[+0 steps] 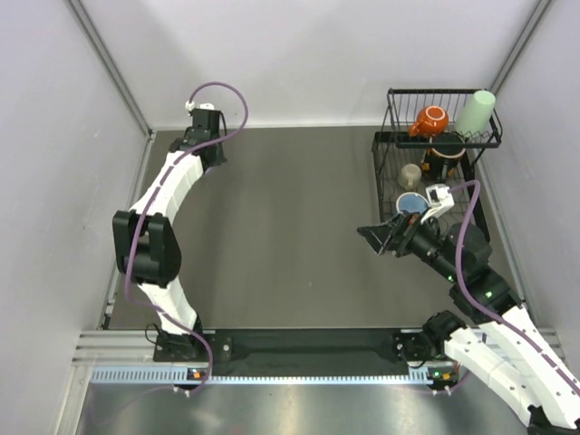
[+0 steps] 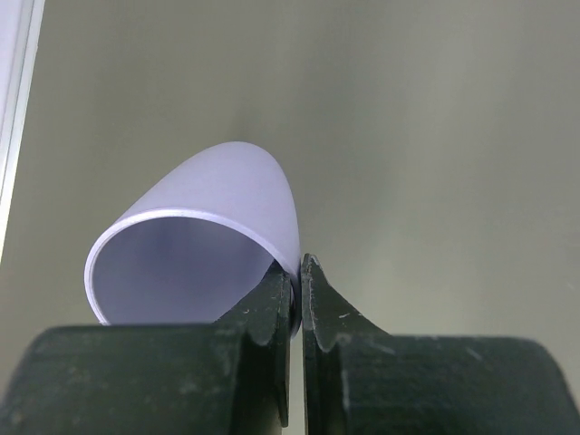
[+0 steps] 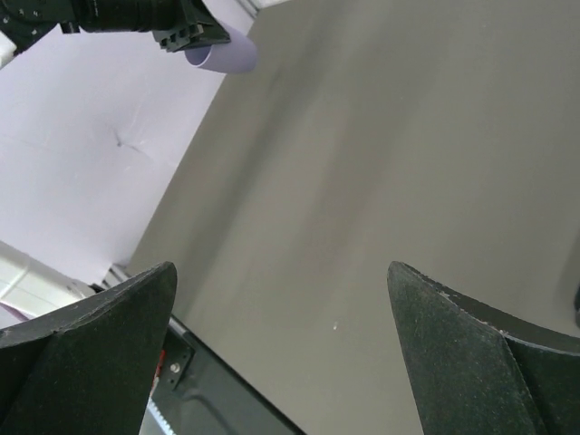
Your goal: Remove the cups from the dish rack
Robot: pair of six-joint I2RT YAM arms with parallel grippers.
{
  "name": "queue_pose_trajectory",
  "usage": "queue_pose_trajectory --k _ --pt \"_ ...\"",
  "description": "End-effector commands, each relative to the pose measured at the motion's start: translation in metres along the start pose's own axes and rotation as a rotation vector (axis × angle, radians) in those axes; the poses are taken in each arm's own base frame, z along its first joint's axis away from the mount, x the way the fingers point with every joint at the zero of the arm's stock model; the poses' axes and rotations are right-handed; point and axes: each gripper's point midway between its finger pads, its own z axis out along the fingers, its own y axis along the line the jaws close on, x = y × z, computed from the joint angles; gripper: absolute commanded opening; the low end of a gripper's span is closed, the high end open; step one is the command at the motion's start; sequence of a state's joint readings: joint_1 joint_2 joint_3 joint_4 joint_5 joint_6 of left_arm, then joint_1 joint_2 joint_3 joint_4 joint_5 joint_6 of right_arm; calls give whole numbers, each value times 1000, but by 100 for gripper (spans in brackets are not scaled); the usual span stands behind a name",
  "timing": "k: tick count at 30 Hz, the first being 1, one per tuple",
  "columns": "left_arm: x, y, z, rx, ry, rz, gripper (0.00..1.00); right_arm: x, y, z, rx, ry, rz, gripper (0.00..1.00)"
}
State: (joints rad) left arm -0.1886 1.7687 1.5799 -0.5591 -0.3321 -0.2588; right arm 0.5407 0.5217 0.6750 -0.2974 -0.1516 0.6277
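Note:
My left gripper [image 2: 299, 272] is shut on the rim of the lavender tumbler [image 2: 217, 208], one finger inside and one outside, at the table's far left corner [image 1: 203, 122]. The tumbler also shows in the right wrist view [image 3: 222, 56]; in the top view the wrist hides it. The black wire dish rack [image 1: 391, 163] stands at the far right. It holds the orange mug [image 1: 431, 118], pale green tumbler [image 1: 476, 112], black floral mug [image 1: 444, 159], beige mug [image 1: 410, 174] and blue mug [image 1: 412, 203]. My right gripper [image 1: 381, 237] [image 3: 281, 267] is open and empty, just left of the rack's front.
Grey walls close in the table on the left, back and right. The grey table top [image 1: 290, 227] lies between the arms. A black base rail [image 1: 308, 344] runs along the near edge.

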Motion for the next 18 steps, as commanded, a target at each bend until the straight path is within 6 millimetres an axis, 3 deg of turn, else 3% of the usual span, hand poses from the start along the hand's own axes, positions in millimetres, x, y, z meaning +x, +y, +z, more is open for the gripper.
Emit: queue_pose_trajectory --k 1,3,6,9,15,18 --pt "-23 5 17 21 -35 -24 0 -8 -1 -4 28 -15 -63 100" --pt "-25 9 30 33 -44 -45 0 -9 2 -3 17 -1 -79 100" --pt "-13 17 54 25 3 -70 0 -8 2 -2 15 20 -104 100" --pt "-3 20 74 28 48 -73 0 -7 -12 -3 75 5 -124 100" --pt "3 15 86 56 70 -39 0 -3 -25 -2 127 17 -165 100" --pt "7 14 92 59 85 -27 6 3 -35 -5 163 38 -189 100"
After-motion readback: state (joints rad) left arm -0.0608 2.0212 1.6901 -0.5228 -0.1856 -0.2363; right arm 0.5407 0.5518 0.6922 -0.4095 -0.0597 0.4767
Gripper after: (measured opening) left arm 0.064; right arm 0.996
